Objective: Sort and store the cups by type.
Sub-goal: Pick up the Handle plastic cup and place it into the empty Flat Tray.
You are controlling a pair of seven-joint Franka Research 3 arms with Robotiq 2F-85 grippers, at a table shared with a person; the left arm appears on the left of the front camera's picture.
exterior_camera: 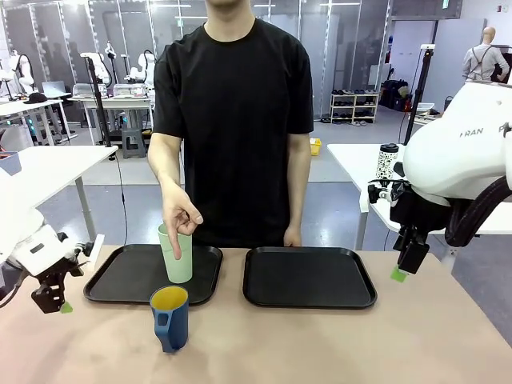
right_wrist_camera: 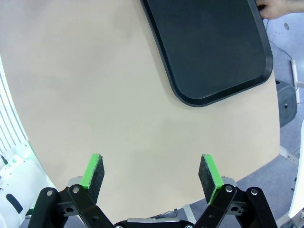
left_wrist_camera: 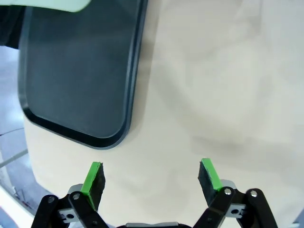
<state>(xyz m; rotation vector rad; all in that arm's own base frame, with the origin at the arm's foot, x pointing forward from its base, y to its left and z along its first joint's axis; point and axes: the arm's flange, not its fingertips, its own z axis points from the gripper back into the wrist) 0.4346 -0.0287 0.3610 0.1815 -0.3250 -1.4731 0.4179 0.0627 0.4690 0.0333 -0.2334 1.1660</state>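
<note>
Here both claws gape, released, above the table. Right of the left claw, the green tumbler stands on the left tray under a person's hand, with the blue mug just before that tray. The right claw hangs beside the right tray.

Green tumbler appearing smooth matt plastic; blue mug showing slight sheen; left tray, right tray looking smooth dark plastic; beige counter reading matt.
</note>
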